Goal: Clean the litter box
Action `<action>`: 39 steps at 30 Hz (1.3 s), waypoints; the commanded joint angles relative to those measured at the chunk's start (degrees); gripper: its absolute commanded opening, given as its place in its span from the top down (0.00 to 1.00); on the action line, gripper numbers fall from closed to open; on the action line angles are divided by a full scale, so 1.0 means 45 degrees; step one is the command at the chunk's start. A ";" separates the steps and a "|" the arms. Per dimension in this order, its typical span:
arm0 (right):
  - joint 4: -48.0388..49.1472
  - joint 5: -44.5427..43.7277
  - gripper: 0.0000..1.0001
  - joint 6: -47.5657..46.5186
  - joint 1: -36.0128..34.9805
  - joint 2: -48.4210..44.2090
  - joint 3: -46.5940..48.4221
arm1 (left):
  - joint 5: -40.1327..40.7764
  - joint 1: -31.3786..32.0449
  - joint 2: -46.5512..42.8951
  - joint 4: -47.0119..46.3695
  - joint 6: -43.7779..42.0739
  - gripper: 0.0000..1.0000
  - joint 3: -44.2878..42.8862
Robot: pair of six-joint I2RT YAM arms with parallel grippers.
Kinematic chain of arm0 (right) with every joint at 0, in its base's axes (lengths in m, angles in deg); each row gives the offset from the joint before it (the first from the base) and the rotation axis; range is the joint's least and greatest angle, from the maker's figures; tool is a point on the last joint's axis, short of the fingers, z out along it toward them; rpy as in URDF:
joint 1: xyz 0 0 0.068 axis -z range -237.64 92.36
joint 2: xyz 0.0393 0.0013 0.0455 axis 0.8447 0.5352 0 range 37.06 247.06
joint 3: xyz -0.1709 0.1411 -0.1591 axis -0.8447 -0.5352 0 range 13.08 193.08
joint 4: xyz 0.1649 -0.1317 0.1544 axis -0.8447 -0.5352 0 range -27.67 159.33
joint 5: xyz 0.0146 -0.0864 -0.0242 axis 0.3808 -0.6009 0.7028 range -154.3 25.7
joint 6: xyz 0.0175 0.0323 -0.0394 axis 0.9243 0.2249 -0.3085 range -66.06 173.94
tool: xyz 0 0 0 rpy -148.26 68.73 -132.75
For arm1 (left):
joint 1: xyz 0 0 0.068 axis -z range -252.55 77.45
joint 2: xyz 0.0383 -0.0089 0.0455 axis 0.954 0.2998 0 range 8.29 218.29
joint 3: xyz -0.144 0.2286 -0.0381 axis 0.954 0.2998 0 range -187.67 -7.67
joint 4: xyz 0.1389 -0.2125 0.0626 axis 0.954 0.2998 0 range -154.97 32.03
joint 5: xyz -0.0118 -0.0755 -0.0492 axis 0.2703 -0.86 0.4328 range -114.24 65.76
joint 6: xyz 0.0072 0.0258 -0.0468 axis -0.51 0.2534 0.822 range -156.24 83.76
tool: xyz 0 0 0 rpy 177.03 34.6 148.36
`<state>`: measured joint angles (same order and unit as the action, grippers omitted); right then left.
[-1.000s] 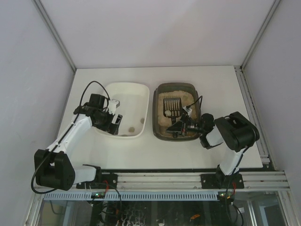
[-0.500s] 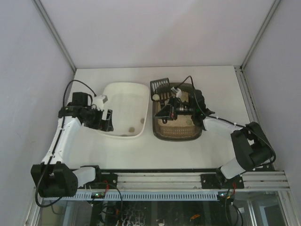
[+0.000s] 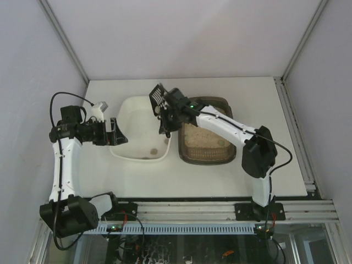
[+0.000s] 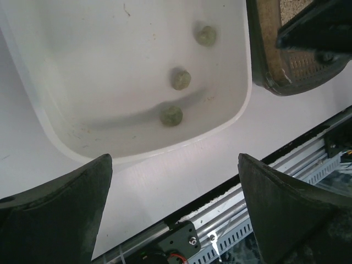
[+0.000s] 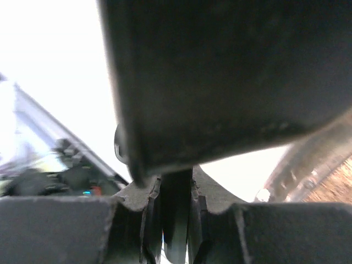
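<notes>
Your right arm reaches across the litter box (image 3: pixel 204 159) toward the white tray (image 3: pixel 137 110). Its gripper, the right gripper (image 3: pixel 166 119), hangs over the far right part of that tray. The jaws are clamped tight on the thin handle of a black slotted litter scoop (image 3: pixel 158 94). In the right wrist view you see the two fingers (image 5: pixel 151 220) pressed against the dark handle between them, with the scoop's blade filling the upper part of the picture. From above, the slotted head stands tilted up above the tray's far right corner, clear of the tray floor. You can tell from the top view that a small round clump lies on the blade.

Your left gripper (image 3: pixel 114 133) sits just beside the left rim of the white tray, jaws spread wide with nothing between them. Its wrist camera looks down past the two dark fingers into the tray, where three small greenish-brown clumps (image 4: pixel 180 78) lie on the white floor, apart from one another.

The litter box rests on the white table (image 3: pixel 231 91), right of the white tray and just beside it, the two rims close but apart. Beige sandy litter covers its floor, and the right forearm passes over its far part.
</notes>
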<state>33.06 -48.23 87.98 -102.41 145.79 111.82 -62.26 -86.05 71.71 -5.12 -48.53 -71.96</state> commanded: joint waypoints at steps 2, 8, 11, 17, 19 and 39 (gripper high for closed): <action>-0.4480 -0.5432 1.00 -0.1948 -0.1337 0.1099 0.2352 | -0.0676 -0.0694 0.0135 0.0202 0.0606 0.00 0.0097; -0.5444 -0.7042 1.00 -0.2698 -0.2083 0.2043 0.3827 | 0.0674 -0.0712 -0.0743 -0.0631 0.1326 0.00 0.0565; -0.5541 -0.7774 1.00 -0.3457 -0.2571 0.2158 0.4379 | 0.0853 -0.0709 -0.0601 -0.0686 0.1312 0.00 0.0690; -0.5967 -0.9989 1.00 -0.4847 -0.3512 0.2197 0.5169 | 0.2620 -0.0717 -0.0447 -0.1189 0.1658 0.00 0.1104; -0.6240 -0.9994 1.00 -0.4790 -0.3373 0.2427 0.5367 | 0.3006 -0.0712 -0.0524 -0.1280 0.1724 0.00 0.1142; -1.2317 -1.0860 1.00 0.2382 -0.1293 -0.1401 -0.0138 | 0.3050 0.5237 0.6220 -0.1972 0.4708 0.00 -0.6099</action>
<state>-17.50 -98.59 88.99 -113.23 143.80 116.39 -43.02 -68.08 92.21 -13.40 -32.45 -84.97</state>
